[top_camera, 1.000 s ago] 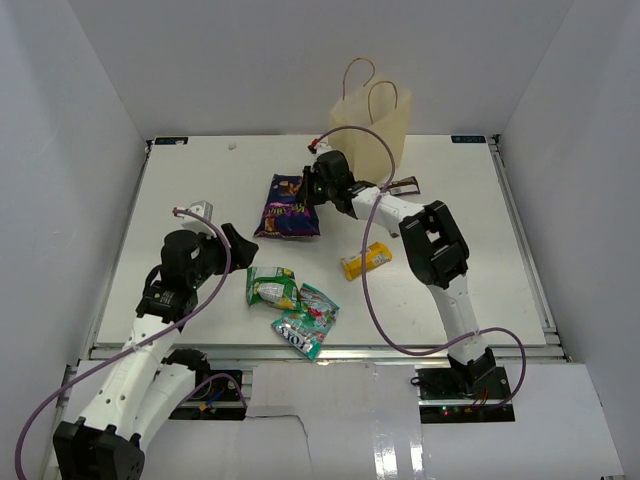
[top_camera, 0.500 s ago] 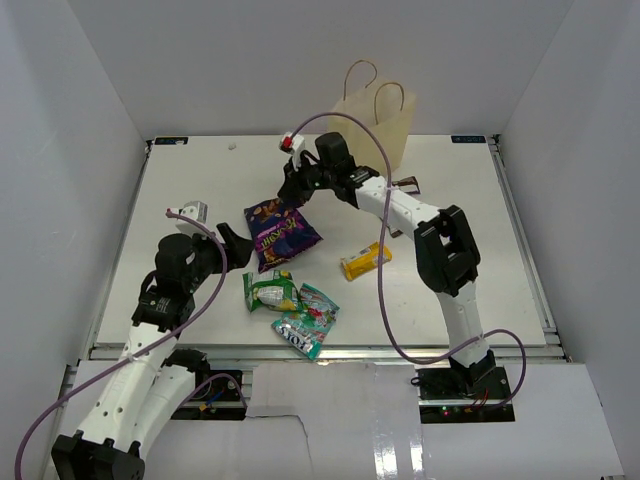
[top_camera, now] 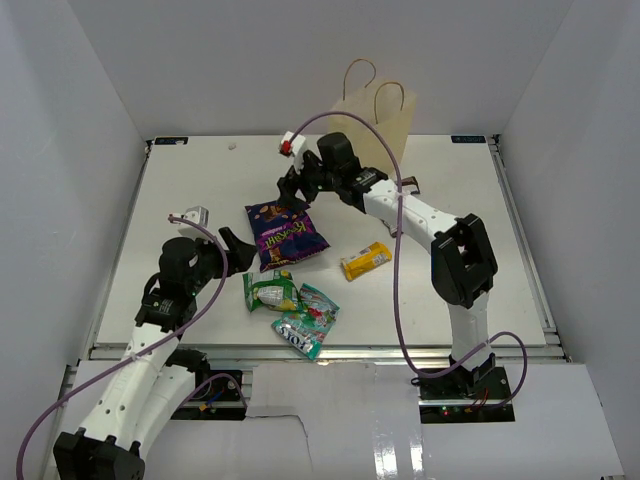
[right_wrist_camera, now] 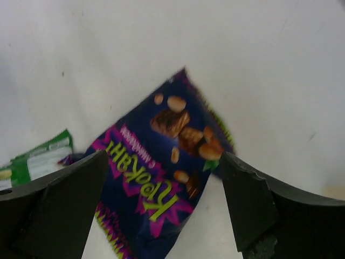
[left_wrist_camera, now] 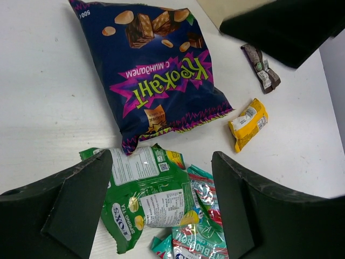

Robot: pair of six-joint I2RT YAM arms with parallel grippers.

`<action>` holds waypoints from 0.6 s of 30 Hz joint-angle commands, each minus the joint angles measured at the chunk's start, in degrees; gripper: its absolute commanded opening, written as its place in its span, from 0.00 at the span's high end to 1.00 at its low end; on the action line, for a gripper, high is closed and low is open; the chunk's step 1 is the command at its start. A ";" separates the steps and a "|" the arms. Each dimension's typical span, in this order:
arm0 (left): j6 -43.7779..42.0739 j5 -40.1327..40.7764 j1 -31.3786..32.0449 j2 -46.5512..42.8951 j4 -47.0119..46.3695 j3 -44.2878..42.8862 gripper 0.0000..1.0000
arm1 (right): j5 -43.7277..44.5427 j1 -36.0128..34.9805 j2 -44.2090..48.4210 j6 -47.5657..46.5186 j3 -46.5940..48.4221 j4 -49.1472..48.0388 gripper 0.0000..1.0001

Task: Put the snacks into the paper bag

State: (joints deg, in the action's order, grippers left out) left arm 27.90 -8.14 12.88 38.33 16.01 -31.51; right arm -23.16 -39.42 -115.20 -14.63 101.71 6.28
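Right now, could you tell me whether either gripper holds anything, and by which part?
Nothing is held. The right gripper is open above the purple bag, lying flat on the table; the left gripper is open over the green pouch.

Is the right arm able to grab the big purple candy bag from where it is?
Probably yes. The right gripper hangs just above the purple candy bag with its jaws open, and nothing sits between them.
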 commanded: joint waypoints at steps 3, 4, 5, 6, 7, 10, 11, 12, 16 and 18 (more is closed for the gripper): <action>1.63 -0.56 0.12 -0.27 0.16 0.83 0.15 | 4.06 1.19 1.47 18.38 -10.39 1.71 0.10; 1.63 -0.12 0.04 -0.44 0.16 1.01 0.15 | 5.56 1.10 1.03 20.76 -10.74 2.67 0.10; 1.63 -0.03 0.04 -0.36 -0.10 1.10 0.14 | 7.23 0.92 0.42 22.44 -10.48 3.03 0.10; 1.63 -0.03 0.04 -0.10 -0.28 1.10 0.14 | 10.64 0.75 -0.72 24.89 -10.31 3.12 0.10; 1.54 -0.21 0.12 0.25 -0.36 0.84 0.14 | 13.03 0.40 -1.51 26.13 -9.87 3.12 0.10; 1.19 -0.73 0.04 2.10 -0.45 -0.04 0.14 | 14.02 0.22 -5.82 30.27 -6.45 4.43 0.10; 1.10 -1.00 0.04 2.45 -0.37 -0.31 0.14 | 12.89 0.22 -6.79 30.89 -5.39 4.35 0.10; 0.93 -0.91 0.04 2.98 -0.28 -0.40 0.14 | 9.74 0.22 -8.27 32.20 -5.38 4.00 0.07; 1.10 -0.56 0.12 2.63 0.51 -0.66 0.14 | 4.18 0.22 -11.36 35.37 -6.26 1.37 0.12; 1.19 -0.03 0.04 2.19 1.13 -0.84 0.14 | 4.44 0.31 -13.03 35.55 -6.00 0.58 0.25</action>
State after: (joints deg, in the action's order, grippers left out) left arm 28.99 -8.32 12.88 41.56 16.75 -31.09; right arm -16.36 -38.81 -126.61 17.54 94.30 8.82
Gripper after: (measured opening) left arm 0.853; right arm 0.782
